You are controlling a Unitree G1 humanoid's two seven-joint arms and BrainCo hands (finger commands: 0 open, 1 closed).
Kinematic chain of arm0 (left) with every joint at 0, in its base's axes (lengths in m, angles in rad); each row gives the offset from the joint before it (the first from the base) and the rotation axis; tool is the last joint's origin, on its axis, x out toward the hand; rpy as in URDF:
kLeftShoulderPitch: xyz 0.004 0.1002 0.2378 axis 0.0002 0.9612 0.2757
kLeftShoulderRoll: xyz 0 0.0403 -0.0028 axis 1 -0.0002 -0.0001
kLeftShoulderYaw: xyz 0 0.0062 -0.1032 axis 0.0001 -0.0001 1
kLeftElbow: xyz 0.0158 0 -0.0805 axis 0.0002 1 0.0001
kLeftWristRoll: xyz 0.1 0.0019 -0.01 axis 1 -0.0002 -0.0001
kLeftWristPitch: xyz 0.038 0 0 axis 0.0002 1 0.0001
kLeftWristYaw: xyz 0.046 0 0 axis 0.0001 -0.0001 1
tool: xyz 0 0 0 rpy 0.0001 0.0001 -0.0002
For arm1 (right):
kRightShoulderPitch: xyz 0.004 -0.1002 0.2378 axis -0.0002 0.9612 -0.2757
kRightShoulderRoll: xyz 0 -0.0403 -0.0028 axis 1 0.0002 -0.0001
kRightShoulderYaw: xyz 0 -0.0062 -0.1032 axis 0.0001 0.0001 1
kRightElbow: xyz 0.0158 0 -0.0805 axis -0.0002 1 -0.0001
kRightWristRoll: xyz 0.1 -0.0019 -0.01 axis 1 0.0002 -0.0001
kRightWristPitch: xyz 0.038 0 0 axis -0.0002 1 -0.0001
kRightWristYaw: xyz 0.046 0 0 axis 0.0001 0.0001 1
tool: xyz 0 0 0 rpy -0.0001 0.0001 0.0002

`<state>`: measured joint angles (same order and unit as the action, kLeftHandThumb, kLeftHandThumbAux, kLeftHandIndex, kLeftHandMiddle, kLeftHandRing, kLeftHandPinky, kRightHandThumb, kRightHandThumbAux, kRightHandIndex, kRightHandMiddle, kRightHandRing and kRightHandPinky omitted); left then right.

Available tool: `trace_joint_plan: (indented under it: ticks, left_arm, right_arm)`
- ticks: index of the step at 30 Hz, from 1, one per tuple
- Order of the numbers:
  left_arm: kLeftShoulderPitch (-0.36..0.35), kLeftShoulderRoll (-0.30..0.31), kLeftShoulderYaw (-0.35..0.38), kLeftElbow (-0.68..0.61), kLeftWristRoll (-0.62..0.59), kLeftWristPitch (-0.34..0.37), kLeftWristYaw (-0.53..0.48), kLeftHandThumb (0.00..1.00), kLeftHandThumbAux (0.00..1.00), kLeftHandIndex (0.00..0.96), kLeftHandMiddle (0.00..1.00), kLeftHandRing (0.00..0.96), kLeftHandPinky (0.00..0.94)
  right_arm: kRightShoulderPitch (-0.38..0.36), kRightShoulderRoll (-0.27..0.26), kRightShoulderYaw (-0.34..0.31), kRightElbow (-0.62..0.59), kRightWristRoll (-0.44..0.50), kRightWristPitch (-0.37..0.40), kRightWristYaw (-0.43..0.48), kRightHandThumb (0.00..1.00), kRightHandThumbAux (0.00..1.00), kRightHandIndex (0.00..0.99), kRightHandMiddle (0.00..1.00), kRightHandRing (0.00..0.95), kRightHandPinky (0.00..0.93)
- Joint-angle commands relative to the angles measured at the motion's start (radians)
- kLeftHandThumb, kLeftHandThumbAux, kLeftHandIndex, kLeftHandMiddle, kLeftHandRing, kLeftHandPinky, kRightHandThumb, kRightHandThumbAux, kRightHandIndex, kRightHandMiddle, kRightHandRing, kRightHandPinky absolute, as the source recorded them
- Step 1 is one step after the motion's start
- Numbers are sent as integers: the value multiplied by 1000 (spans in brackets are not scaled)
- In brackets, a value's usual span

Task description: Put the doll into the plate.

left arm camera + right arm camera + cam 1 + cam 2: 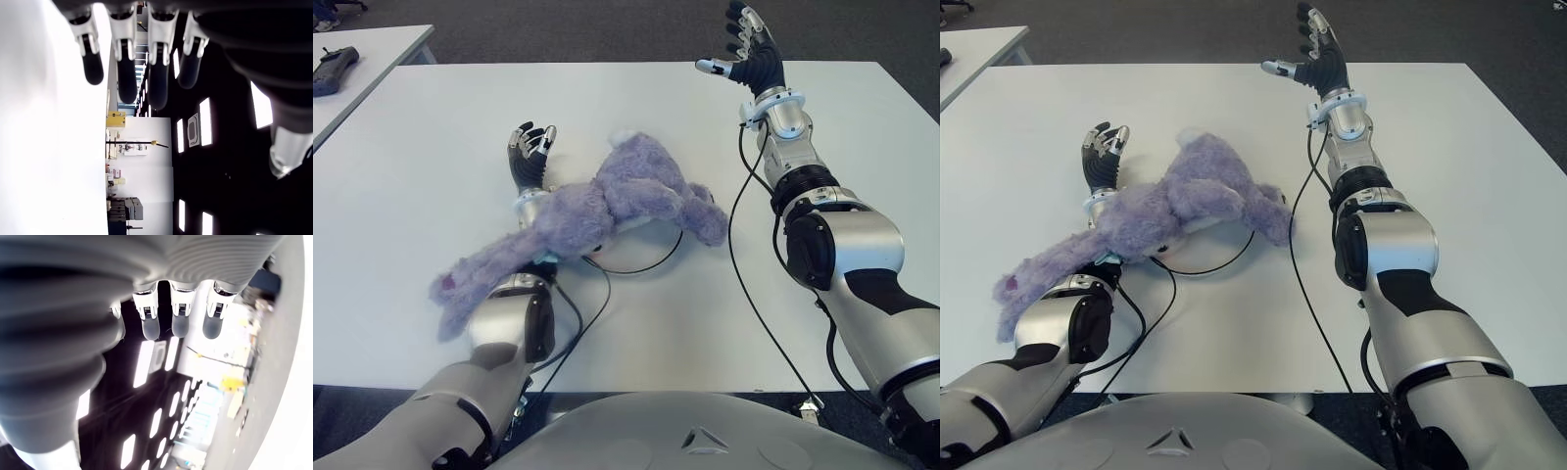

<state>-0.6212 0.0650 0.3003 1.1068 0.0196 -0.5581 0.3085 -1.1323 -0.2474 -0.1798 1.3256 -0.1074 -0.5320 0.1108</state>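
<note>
Doll: purple plush, lying on the white table, draped across the left forearm; no plate discernible, so placement is judged not yet done. Left hand: fingers extended, empty, just beyond the doll. Right hand: spread wide, empty, raised at the far side, well apart from it.

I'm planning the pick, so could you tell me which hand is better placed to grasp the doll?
Right, probably. The doll lies draped over the left forearm, right behind the open left hand. The right hand, also open, is raised far off but free. No plate is visible.
</note>
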Motion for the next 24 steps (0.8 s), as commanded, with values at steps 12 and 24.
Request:
trace_joint_plan:
  ticks: [12, 24]
  left_arm:
    - [307, -69, 35, 186, -49, 28, -37, 0, 572, 240, 325, 294, 189]
    - [315, -60, 30, 183, -45, 23, -49, 0, 569, 224, 317, 286, 184]
  right_arm:
    - [83, 68, -200, 23, 198, 146, 102, 0, 766, 26, 29, 5, 15]
    - [138, 111, -244, 23, 230, 142, 118, 0, 742, 42, 48, 31, 40]
